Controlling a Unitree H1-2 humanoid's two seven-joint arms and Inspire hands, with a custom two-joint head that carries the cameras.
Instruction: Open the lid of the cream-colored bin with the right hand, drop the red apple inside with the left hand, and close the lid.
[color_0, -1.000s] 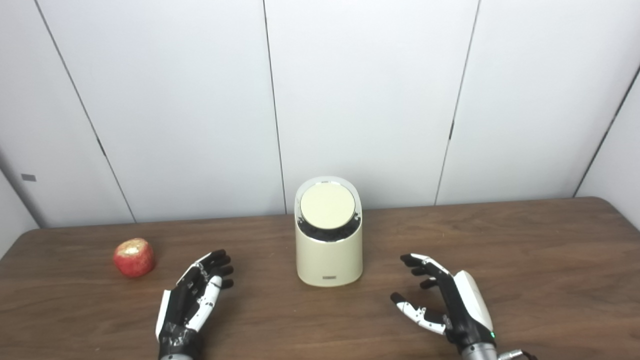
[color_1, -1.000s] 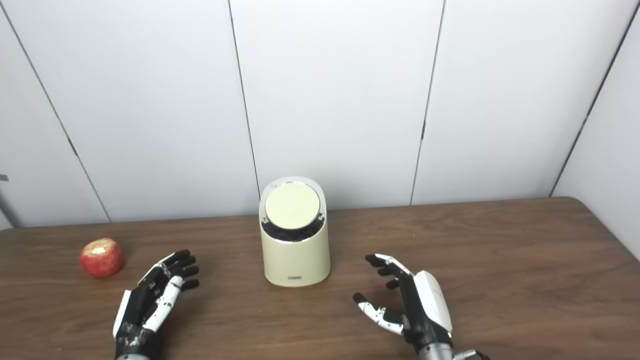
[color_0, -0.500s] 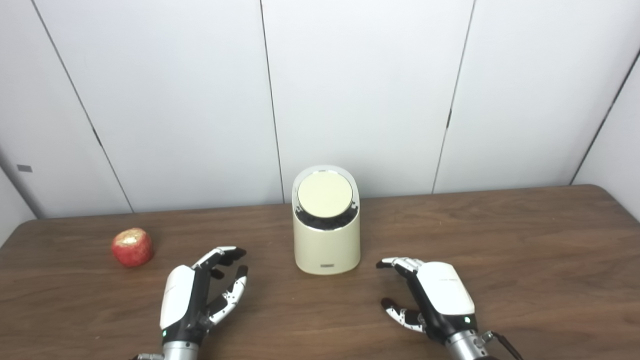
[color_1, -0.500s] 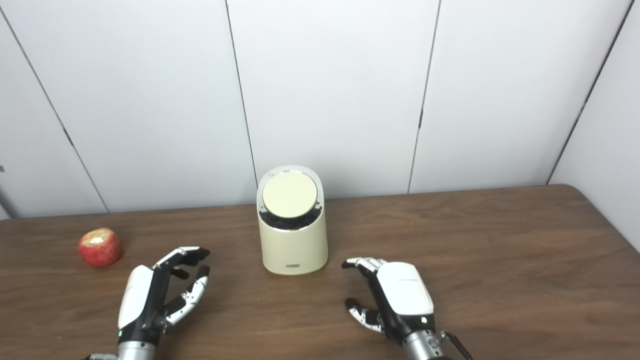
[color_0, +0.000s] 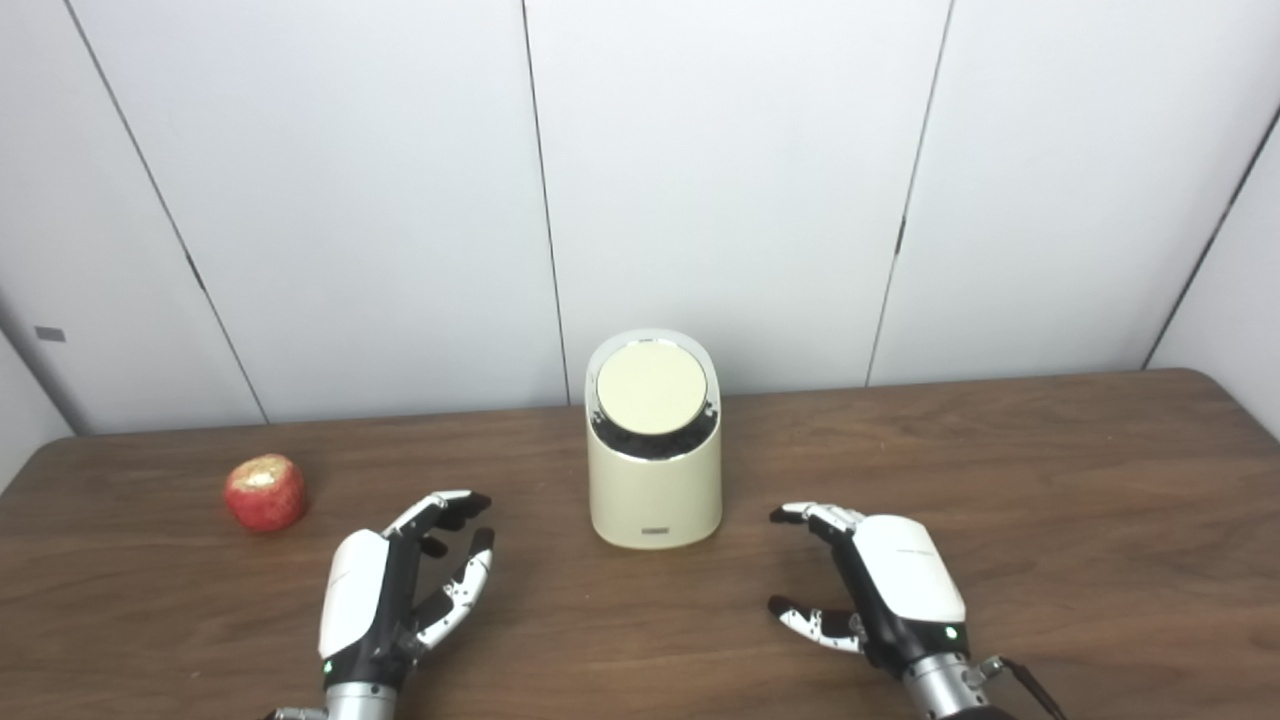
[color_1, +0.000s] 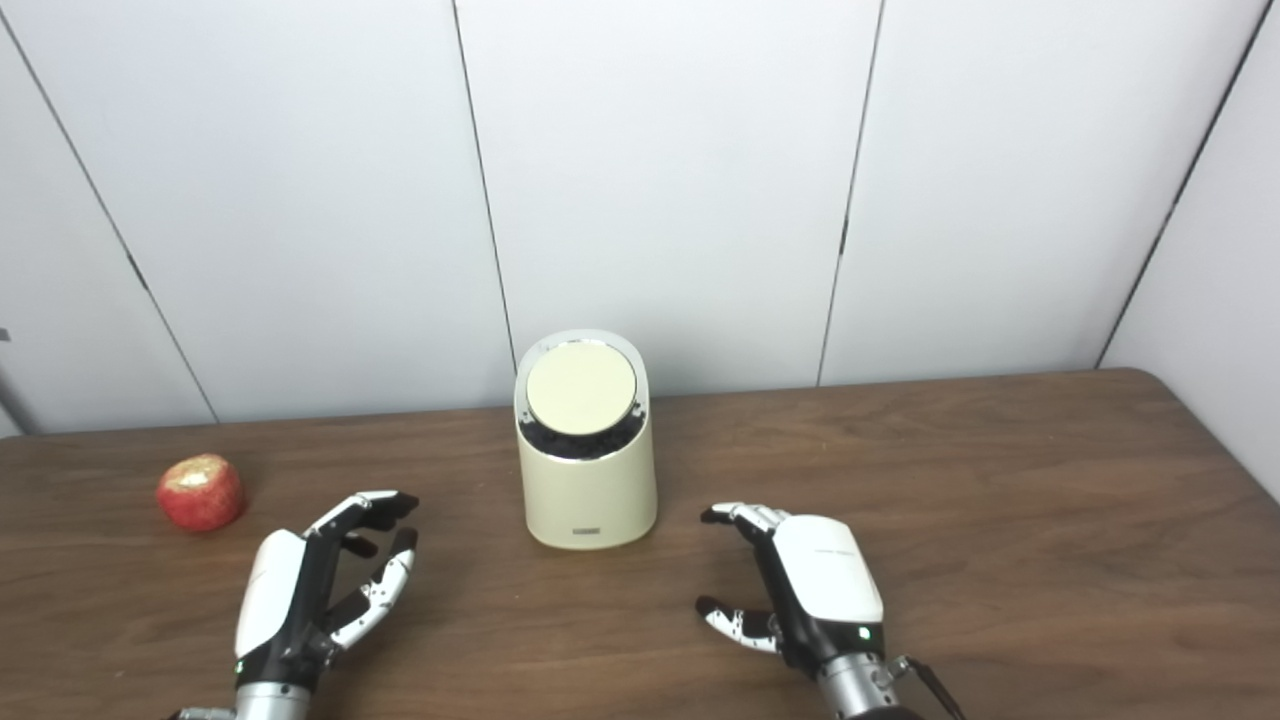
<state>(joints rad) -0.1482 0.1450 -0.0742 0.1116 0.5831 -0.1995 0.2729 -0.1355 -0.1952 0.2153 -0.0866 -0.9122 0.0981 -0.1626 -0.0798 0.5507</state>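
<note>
A cream-colored bin stands at the middle of the brown table, its round slanted lid shut and facing me. The red apple lies far to the left on the table. My left hand hovers open over the table between apple and bin, fingers apart, holding nothing. My right hand is open too, low over the table right of the bin and clear of it, fingers pointing toward the bin's base.
The wooden table runs wide to the right, with its rounded corner at the far right. White wall panels stand just behind the bin.
Over the last second both hands rolled partway from sideways toward back-up. Since half a second ago the right hand shifted slightly right. The camera view tilted a little early on. Bin and apple have not moved.
</note>
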